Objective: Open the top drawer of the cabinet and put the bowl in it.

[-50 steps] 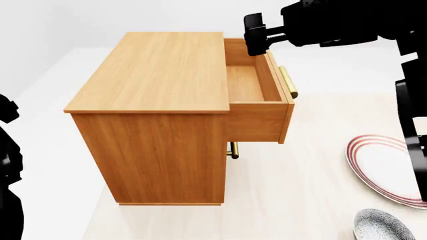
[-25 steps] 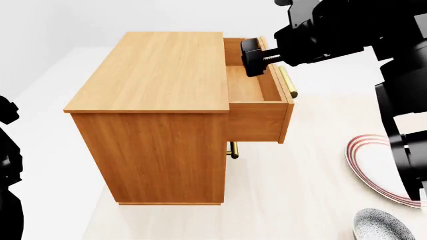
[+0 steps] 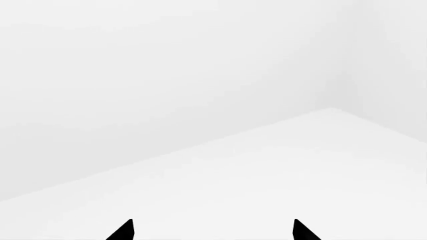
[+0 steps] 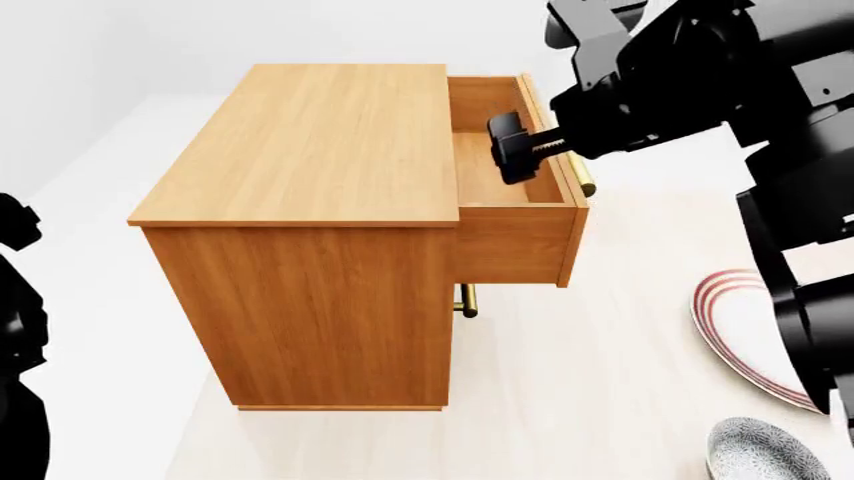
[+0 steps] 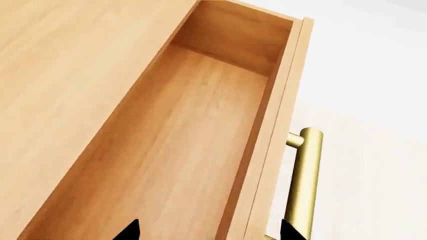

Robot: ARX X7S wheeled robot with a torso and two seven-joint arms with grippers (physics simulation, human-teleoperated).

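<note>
The top drawer (image 4: 514, 190) of the cabinet (image 4: 314, 230) stands pulled out, its cavity empty in both the head view and the right wrist view. The drawer's long axis runs parallel to the brass bar handle (image 5: 303, 185) on its front.

The right gripper (image 4: 514, 160) hangs over the open drawer cavity, just inside the drawer front. Its jaws are spread apart and hold nothing; the right wrist view shows two separate fingertips (image 5: 127, 231) with bare drawer floor between them.

The bowl (image 4: 767, 452) rests on the counter (image 4: 587, 400), well apart from the cabinet, on the drawer-front side and nearer the robot. A red-ringed plate (image 4: 741, 335) lies between the bowl and the drawer. From the right jaws, the bowl lies back toward the robot's own right side.

The left gripper (image 3: 212, 232) is well away from the cabinet, facing blank white surroundings. Its jaws are apart and empty.

Judgement: the opening step appears incomplete. The right arm is the nearer one to the bowl, so the pick-up falls to it. The return path must clear the plate and the drawer front.
</note>
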